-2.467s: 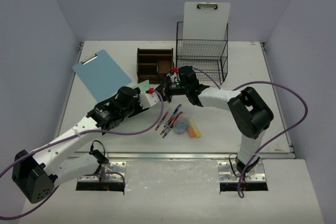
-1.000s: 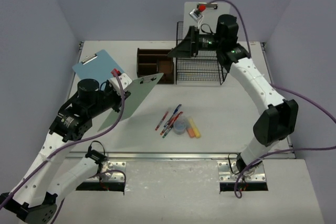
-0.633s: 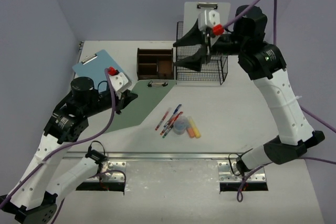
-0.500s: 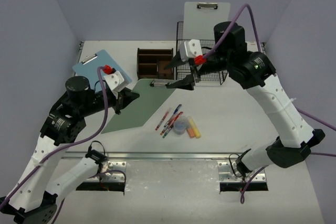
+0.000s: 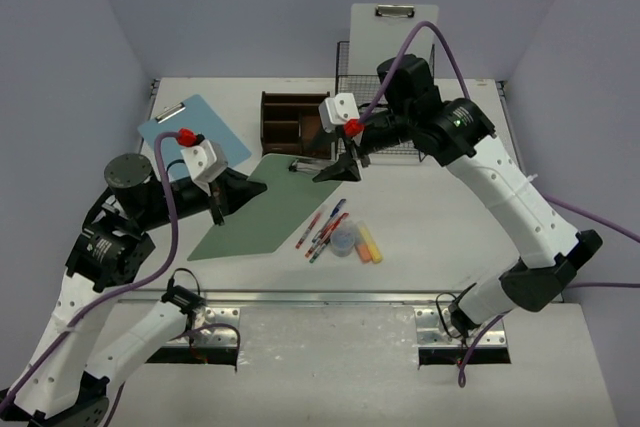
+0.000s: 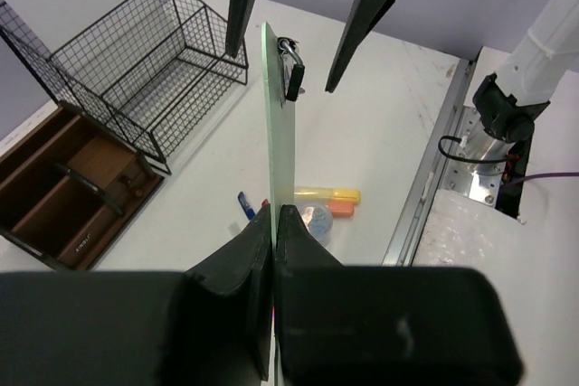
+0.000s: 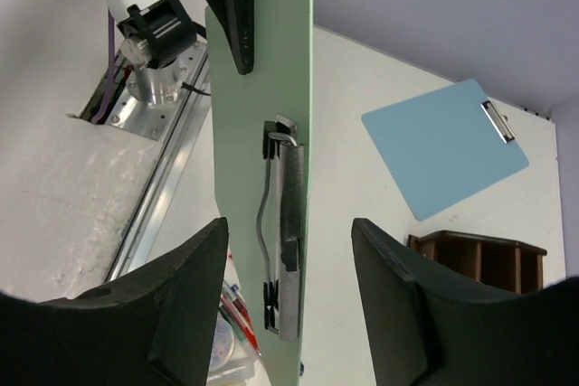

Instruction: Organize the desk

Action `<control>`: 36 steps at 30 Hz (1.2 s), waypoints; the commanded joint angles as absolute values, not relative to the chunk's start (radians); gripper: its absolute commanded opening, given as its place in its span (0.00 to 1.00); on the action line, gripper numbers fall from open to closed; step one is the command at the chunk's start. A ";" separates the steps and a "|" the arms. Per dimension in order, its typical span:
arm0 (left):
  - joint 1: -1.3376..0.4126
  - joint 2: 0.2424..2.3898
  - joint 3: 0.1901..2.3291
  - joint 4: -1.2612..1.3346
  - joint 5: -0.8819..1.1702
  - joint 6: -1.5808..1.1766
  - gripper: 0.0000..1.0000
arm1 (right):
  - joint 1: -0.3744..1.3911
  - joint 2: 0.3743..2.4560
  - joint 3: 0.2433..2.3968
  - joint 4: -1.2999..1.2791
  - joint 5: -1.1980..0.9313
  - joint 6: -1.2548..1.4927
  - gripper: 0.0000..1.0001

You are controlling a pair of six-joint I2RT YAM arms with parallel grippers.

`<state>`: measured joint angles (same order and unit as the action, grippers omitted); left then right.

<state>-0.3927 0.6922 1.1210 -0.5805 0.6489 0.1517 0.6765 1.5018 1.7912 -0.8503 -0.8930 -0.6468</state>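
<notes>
High rear view over desk (image 5: 470, 217), wrist views close, facing across shared green clipboard (image 5: 255, 212)

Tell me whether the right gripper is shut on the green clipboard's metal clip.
No: in the right wrist view the right gripper stands open around the metal clip of the green clipboard, a gap showing on each side.

The left arm (image 5: 100, 247) angled up from the near left of the green clipboard (image 5: 270, 212), and the left claw (image 6: 273, 216) was clamped flat on the board's edge. The right arm (image 5: 500, 187) arched over from the clipboard's far right, wrist bent down. The right claw (image 7: 288, 223) stood parted, one finger on each side of the clip end.
</notes>
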 commanded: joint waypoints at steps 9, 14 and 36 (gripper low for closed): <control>-0.380 0.649 1.105 -0.477 0.607 0.120 0.00 | 0.678 1.579 1.879 -0.847 -0.954 -0.596 0.15; -0.382 0.637 1.071 -0.471 0.539 0.110 0.08 | 0.678 1.585 1.970 -0.907 -0.946 -0.584 0.00; -0.380 0.591 1.234 -0.373 0.163 0.117 1.00 | 0.683 1.391 2.092 -1.226 -0.231 -1.010 0.00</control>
